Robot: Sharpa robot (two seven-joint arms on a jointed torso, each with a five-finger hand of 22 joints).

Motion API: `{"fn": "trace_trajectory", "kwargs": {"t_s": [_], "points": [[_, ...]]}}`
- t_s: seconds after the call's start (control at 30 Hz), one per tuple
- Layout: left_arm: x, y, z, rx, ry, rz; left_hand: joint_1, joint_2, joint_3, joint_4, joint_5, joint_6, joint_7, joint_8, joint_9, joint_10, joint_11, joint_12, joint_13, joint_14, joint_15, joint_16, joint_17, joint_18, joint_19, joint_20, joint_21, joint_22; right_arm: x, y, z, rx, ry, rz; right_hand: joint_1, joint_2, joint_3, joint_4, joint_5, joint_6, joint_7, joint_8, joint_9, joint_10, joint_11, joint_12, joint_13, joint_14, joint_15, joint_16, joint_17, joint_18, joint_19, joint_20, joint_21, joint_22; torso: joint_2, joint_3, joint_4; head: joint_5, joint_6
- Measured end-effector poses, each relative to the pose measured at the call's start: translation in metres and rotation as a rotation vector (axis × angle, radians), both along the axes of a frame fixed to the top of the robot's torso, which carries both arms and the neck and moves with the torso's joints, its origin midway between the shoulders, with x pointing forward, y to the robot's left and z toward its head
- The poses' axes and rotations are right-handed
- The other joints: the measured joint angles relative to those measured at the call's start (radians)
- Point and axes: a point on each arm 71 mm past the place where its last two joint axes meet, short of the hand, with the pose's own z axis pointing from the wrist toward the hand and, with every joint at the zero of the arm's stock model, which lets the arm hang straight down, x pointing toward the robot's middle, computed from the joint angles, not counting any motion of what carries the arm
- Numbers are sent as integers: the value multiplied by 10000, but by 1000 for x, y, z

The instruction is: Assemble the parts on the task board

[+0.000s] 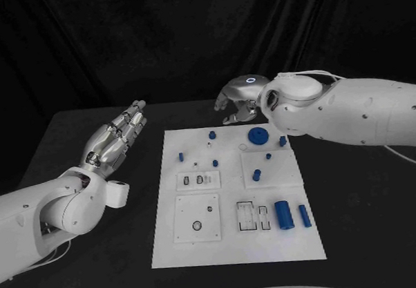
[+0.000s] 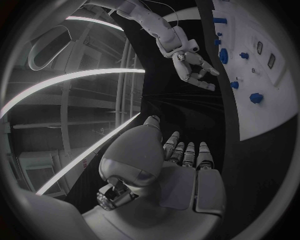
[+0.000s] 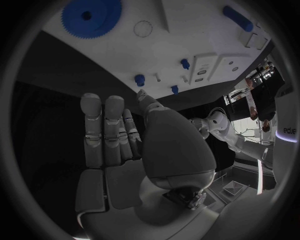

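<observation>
Two robot hands hover above the black counter point(image 1: 86, 129), neither holding anything. The left robot hand point(image 1: 117, 136) lies flat with its fingers stretched out and close together, palm empty, just off the task board's point(image 1: 239, 245) far-left corner; the board lies to its right side, apart from it, no contact. The right robot hand point(image 1: 239, 100) hangs just beyond the board's far edge, its fingers loosely spread and empty. The blue gear point(image 1: 257, 137) sits on the board nearest the right robot hand, just in front of it, untouched. Small blue pegs point(image 1: 212, 135) stand close by the same edge. Two blue cylinders point(image 1: 285, 215) lie side by side at the board's near-right part, well apart from both hands.
</observation>
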Motion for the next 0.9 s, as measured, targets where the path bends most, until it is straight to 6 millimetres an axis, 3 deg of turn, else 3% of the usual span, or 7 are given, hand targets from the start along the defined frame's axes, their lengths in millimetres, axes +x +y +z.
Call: {"fn": "trace_trajectory", "kwargs": {"t_s": [0.3,0.53,0.6,0.67,0.7,0.8,0.9], "points": [[0,4,0,25,1,66,80,0,28,-28,104,36,36,0,-1,-1,70,0,2,0,72,0,-8,2,1,74,0,1,-19,-42,27,258,-244,-273,236,158,431,-52,496,657,217,7,-15,1740,-46,664,78,-250,-45,-515,-640,0,-177,-61,-496,-146,-3,2,-70,-31,-32],[1,4,0,10,7,21,178,-7,97,-42,159,36,36,0,-1,0,71,0,3,33,111,0,-8,1,18,170,0,1,-22,-70,12,74,219,-951,224,-253,299,-117,570,687,-91,-218,-38,2316,-460,3127,1948,-1176,-88,-1669,-1404,333,-1315,-126,-2468,-1286,5,-15,-138,12,21],[1,3,0,1,10,-2,195,11,97,-42,159,44,44,0,-1,0,70,0,3,-1,145,0,-7,0,14,232,0,2,-23,-75,4,-4,405,-1107,-66,-155,-36,-20,450,702,-369,-208,21,1055,-626,7308,5813,-843,-178,-721,-101,395,-1155,-211,-2829,-1361,5,-17,-164,30,24],[1,3,0,-12,14,-36,224,39,141,-51,195,72,73,0,-2,5,117,0,3,23,169,0,-7,1,0,287,0,2,-23,-80,-3,-88,582,-1283,-377,-138,-218,162,305,839,-448,-207,144,2164,-733,10516,9145,130,-265,1610,2682,374,-375,-260,-1593,-276,5,-24,-182,30,24],[1,3,0,-16,16,-46,224,39,152,-41,198,72,72,0,-2,-3,139,0,3,35,181,0,-7,1,-1,288,0,2,-23,-82,-6,-124,654,-1362,-495,-147,-308,253,220,880,-471,-207,220,3047,-807,11874,10754,589,-301,2798,4102,88,52,-297,-659,514,6,-28,-188,23,24],[2,3,-1,-26,22,-75,265,-2,152,-41,198,72,73,0,-2,-3,139,0,2,-1,216,0,-6,1,-2,360,0,3,-22,-87,-13,-220,821,-1584,-759,-124,-515,459,154,881,-472,-207,382,5110,-881,13933,12173,1286,-335,4973,5685,-248,724,-345,1183,2094,5,-31,-200,9,10],[2,2,-1,-44,29,-123,264,-2,151,-41,197,72,73,0,-2,-3,140,0,-1,25,242,0,-5,2,35,397,0,3,-21,-91,-19,-288,926,-1790,-1013,-82,-684,696,154,771,-509,-207,514,5477,-911,14680,12309,1353,-367,6244,5850,-475,1436,-386,2918,3032,6,-30,-203,-4,-4]]}}
